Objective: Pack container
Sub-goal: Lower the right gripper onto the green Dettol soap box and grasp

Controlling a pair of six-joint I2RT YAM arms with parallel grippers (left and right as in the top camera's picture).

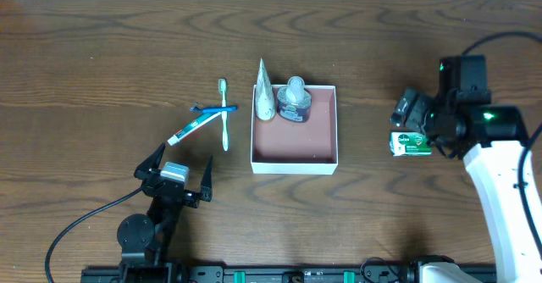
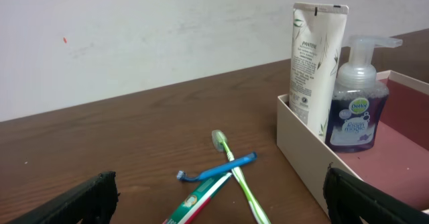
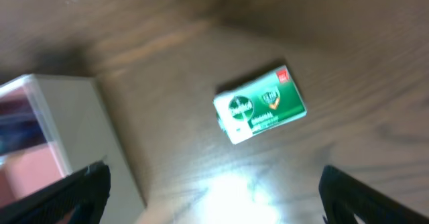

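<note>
The container (image 1: 296, 139) lies well left of the right gripper (image 1: 412, 118), which is spread wide and empty over a green packet (image 1: 411, 145). The left gripper (image 1: 183, 158), likewise wide and empty, sits near the container's front-left corner.

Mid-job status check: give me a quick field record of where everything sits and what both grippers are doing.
container: open-topped box at table centre, part filled
inside: white tube and pump bottle, both standing by the far wall
outside, left: green toothbrush crossed by blue toothbrush, toothpaste tube by them
outside, right: green packet flat on the table
left gripper: open, empty, near the toothbrushes
right gripper: open, above the packet, not gripping it
</note>
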